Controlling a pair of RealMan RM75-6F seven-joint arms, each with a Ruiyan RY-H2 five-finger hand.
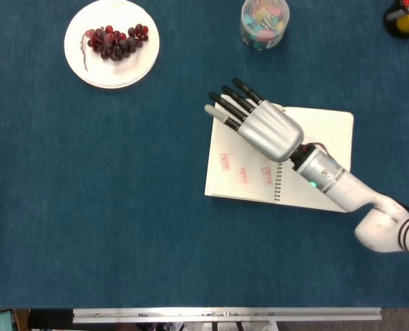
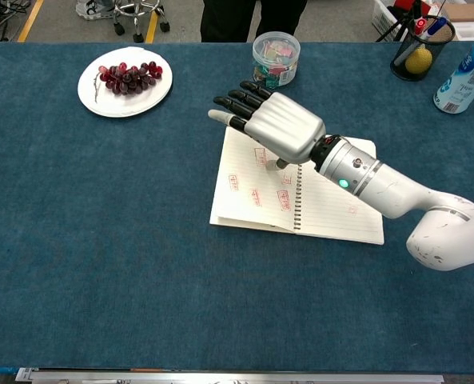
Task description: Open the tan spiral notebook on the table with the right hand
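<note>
While the right hand (image 1: 263, 127) hovers flat, fingers spread, grasping nothing, the notebook (image 1: 238, 172) beneath lies open, spine running near-to-far; its upper left page is hidden

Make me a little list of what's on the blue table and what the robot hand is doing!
notebook: lies open, red stamps on its left page
right robot hand: fingers spread over the left page, holding nothing
plate of grapes: far left corner
clear tub: behind the notebook, colourful bits inside
left robot hand: not in view
</note>
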